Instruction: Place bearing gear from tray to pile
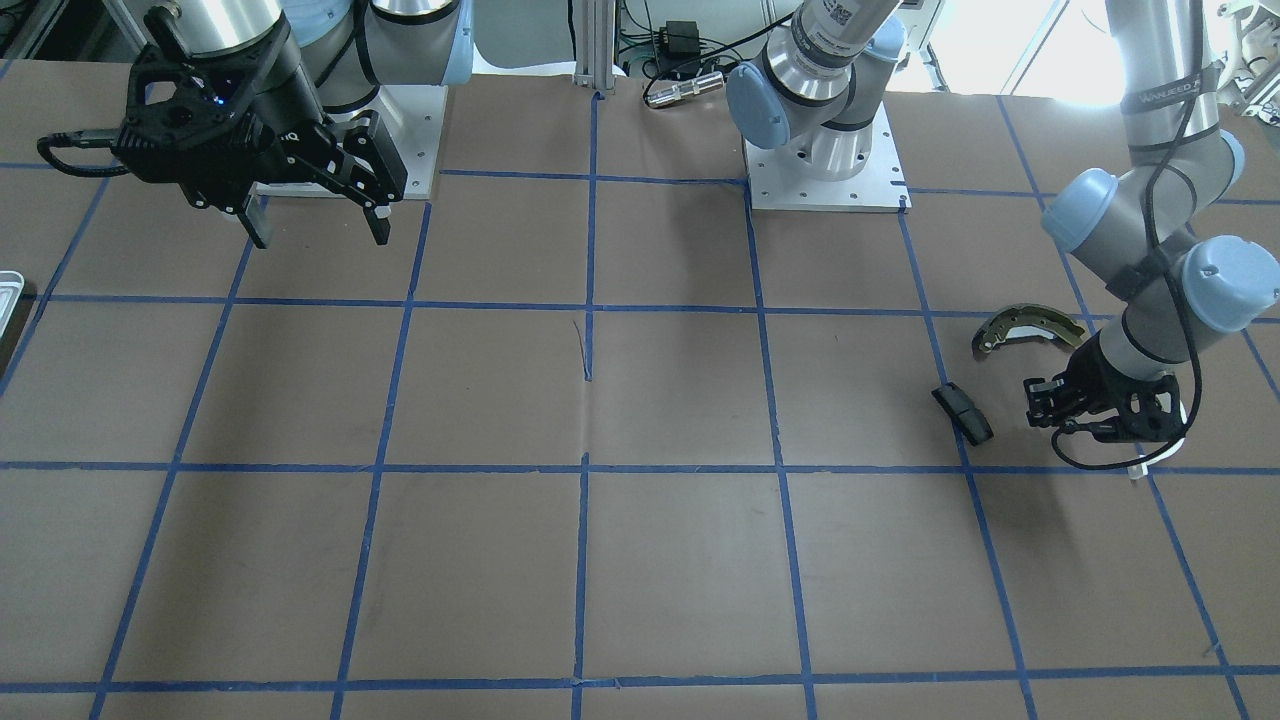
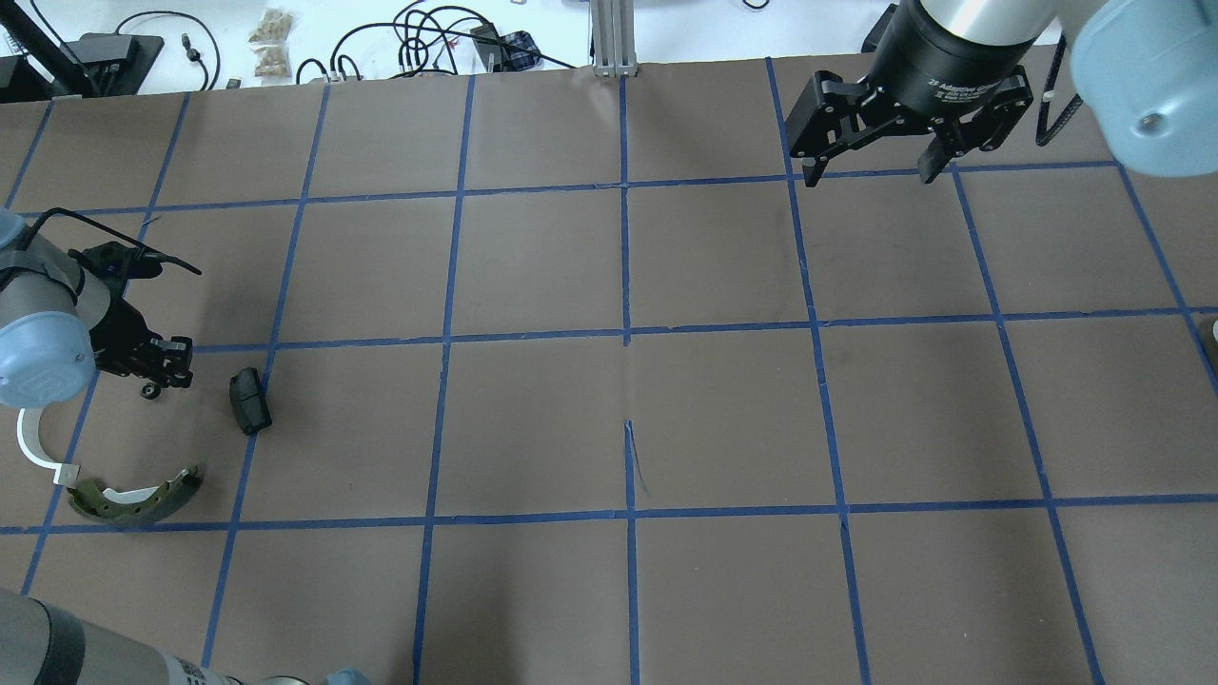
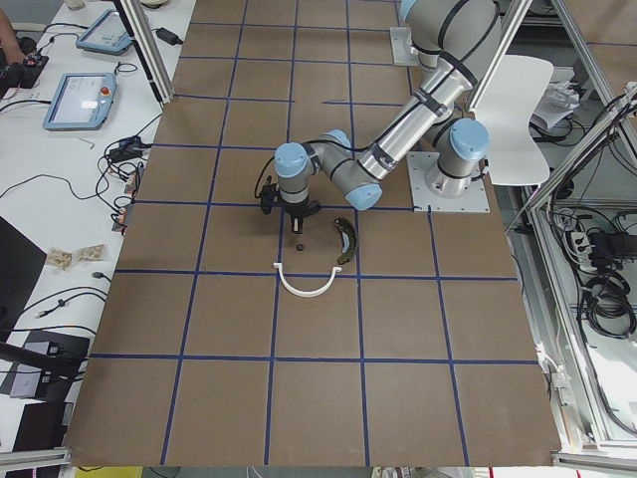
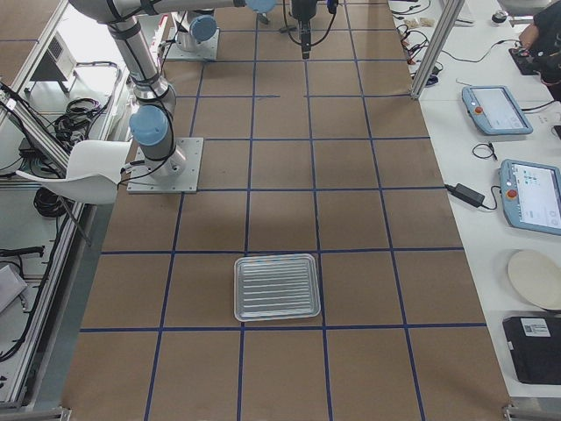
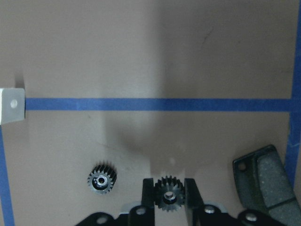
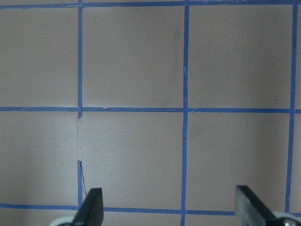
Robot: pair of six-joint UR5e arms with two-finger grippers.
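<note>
My left gripper point(image 5: 169, 194) is shut on a small black bearing gear point(image 5: 169, 192) and holds it low over the table by the pile. A second gear point(image 5: 101, 178) lies on the table beside it. In the overhead view the left gripper point(image 2: 176, 362) is left of the black block point(image 2: 249, 400). The olive brake shoe point(image 2: 133, 499) and the white half-ring point(image 2: 33, 447) lie close by. The tray point(image 4: 276, 287) sits far off at the right end of the table, with nothing showing in it. My right gripper point(image 2: 868, 174) is open and empty.
The table is brown with a blue tape grid. The two arm bases point(image 1: 825, 165) stand on plates at the robot side. Cables and small items point(image 2: 447, 43) lie beyond the far edge. The tray's rim shows at the front view's left edge point(image 1: 8, 290).
</note>
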